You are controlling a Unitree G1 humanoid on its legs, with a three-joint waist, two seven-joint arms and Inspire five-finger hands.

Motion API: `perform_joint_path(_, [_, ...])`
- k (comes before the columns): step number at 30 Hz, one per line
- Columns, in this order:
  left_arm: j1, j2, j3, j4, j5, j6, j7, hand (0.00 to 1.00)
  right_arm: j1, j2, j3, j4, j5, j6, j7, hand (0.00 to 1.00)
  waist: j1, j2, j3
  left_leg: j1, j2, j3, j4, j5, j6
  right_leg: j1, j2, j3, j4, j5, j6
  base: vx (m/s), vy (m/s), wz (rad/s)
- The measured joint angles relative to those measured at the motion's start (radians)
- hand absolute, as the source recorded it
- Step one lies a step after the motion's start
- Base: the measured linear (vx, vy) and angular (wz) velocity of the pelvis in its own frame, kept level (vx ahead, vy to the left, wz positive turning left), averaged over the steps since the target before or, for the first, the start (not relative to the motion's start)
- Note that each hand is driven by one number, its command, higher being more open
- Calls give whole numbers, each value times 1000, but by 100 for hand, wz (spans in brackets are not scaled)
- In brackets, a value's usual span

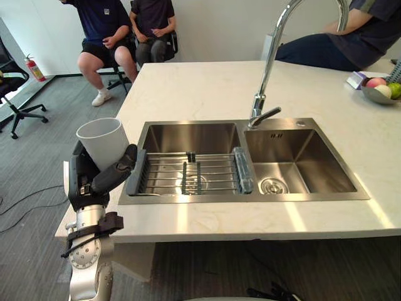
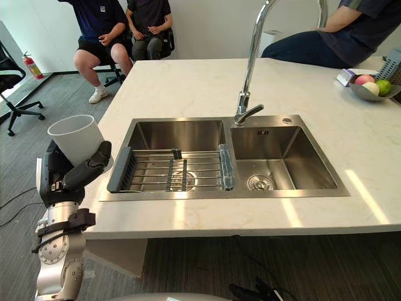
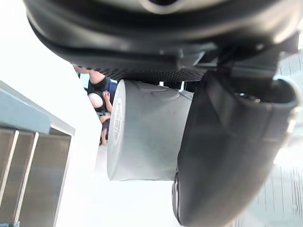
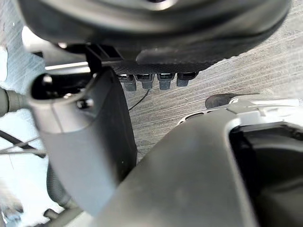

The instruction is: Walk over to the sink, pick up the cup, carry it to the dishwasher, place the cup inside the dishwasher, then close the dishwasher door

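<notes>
Entry, items as you had them.

1. Cup [image 1: 103, 141]: white, upright, mouth up. It was held off the left edge of the surface [image 1: 207, 88], over the grey floor, beside the sink [image 1: 294, 157] and out of it.

2. Left hand [image 1: 84, 185]: you had it curled round the cup's lower part. The thumb lay across the cup's near side and the palm sat behind it. The left wrist view showed the cup's wall pressed between thumb and palm.

3. Right hand [image 4: 85, 142]: it hung over the floor in its own wrist view. The thumb stood apart from the row of fingers, the hand was relaxed, and it held nothing.

4. Sink: steel, two basins, set in the pale marble surface. The left basin carried a wire rack [image 1: 188, 172] with grey ends, spanning the basin's near half. The right basin showed a bare drain.

5. Faucet [image 1: 269, 56]: a tall arched chrome neck. It was mounted behind the divider between the basins, with its lever pointing right.

6. Bowl [image 1: 374, 95]: metal, at the far right of the surface, holding fruit, with a small box just beside it.

7. Persons: two [image 1: 103, 25] were seated beyond the surface's far left corner. One [image 1: 338, 44] was at the far right, with an arm by the faucet's arch.

8. Office chair [image 1: 12, 88]: black, on the floor at far left. A red fire extinguisher [image 1: 34, 69] stood against the wall near it.
</notes>
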Motion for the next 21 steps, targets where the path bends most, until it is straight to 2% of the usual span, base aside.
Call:
perform_joint_path(2, [36, -36, 0, -43, 2, 0, -4, 0, 1, -3, 1, -2, -27, -5, 1, 100, 15, -4, 1, -25, -8, -48, 1, 10, 5, -1, -5, -47, 7, -9, 0, -12, -23, 76])
perform_joint_path(5, [79, -54, 3, -85, 2, 0, -4, 0, -2, -24, 50, -31, -60, 2, 5, 100, 44, -2, 11, -84, -19, -170, 0, 47, 6, -9, -15, -170, 37, -40, -1, -35, -44, 125])
perform_joint_path(6, [83, -61, 6, -101, 1, -2, -3, 0, -14, -43, 83, -33, -72, 7, 4, 100, 64, 2, 16, -122, -26, -221, -1, 63, 3, -26, -15, -219, 57, -55, -4, -83, -73, 136])
perform_joint_path(7, [89, -66, 8, -120, 1, -13, -2, 0, -41, -53, 109, -33, -74, 26, 3, 100, 84, 13, 22, -167, -23, -244, -6, 52, 9, -50, -11, -277, 71, -64, -12, -97, -82, 135])
perform_joint_path(8, [92, -65, 9, -125, 1, -21, -2, 0, -53, -51, 110, -31, -74, 39, 2, 100, 94, 0, 20, -186, -18, -210, -4, 39, 24, -55, -21, -308, 62, -61, -13, -98, -62, 152])
perform_joint_path(9, [87, -66, 10, -128, 0, -33, -3, 0, -80, -50, 105, -26, -71, 62, 1, 100, 96, -18, 36, -239, -10, -57, 107, -13, 72, -56, -51, -379, 46, -56, -17, -53, -11, 143])
perform_joint_path(10, [89, -70, 8, -134, -2, -37, -6, 0, -100, -56, 102, -28, -67, 78, 1, 100, 99, -21, 56, -279, 12, 82, 264, -62, 91, -56, -78, -428, 69, -59, -19, -6, 39, 169])
perform_joint_path(11, [95, -78, 8, -135, -3, -41, -9, 0, -111, -76, 100, -41, -50, 92, 6, 100, 102, -5, 61, -283, 74, 269, 430, -91, 138, -57, -101, -475, 115, -66, -23, 36, 70, 132])
perform_joint_path(12, [93, -87, 5, -136, -4, -42, -11, 0, -110, -96, 95, -59, -34, 96, 12, 100, 101, 21, 63, -280, 100, 336, 476, -78, 141, -65, -111, -509, 192, -88, -35, 17, 109, 178])
perform_joint_path(13, [68, -104, -18, -130, -20, -45, -27, 0, -100, -118, 81, -84, 10, 89, 23, 100, 68, 58, 81, -289, 93, 393, 479, -38, 187, -111, -162, -552, 363, -148, -55, -128, 118, 256])
perform_joint_path(14, [41, -116, -19, -129, -29, -54, -53, 0, -83, -106, 46, -83, 50, 65, 44, 100, 19, 50, 58, -266, 4, 305, 266, 56, 131, -145, -111, -555, 255, -167, -78, -194, 93, 292])
perform_joint_path(15, [20, -105, -13, -141, -40, -65, -60, 0, -74, -80, 31, -84, 65, 52, 52, 100, 6, 17, 43, -233, -42, 320, 179, 60, 147, -160, -125, -572, 174, -125, -104, -195, -10, 288])
perform_joint_path(16, [-25, -102, -24, -128, -60, -106, -82, 0, -78, -67, 14, -61, 95, 17, 50, 100, -7, 10, 62, -173, 23, 419, 285, -79, 163, -167, -153, -656, 228, -76, -106, -123, -47, 211])
perform_joint_path(17, [-29, -104, -23, -134, -69, -117, -94, 0, -91, -73, 8, -34, 102, -5, 54, 100, -3, 10, 63, -95, 48, 467, 236, -92, 50, -152, -161, -682, 252, -102, -101, -71, -5, 149])
perform_joint_path(19, [-18, -112, -41, -134, -68, -116, -96, 0, -111, -81, 7, -21, 101, -29, 59, 100, 23, 36, 59, -38, 36, 458, 103, -80, 9, -157, -160, -709, 278, -105, -98, -114, 166, 58])
perform_joint_path(21, [4, -104, -63, -133, -67, -108, -95, 0, -128, -74, 9, -12, 98, -43, 72, 100, 21, 34, 60, -34, 13, 424, 73, -65, 11, -146, -184, -741, 294, -103, -93, -133, 139, 55])
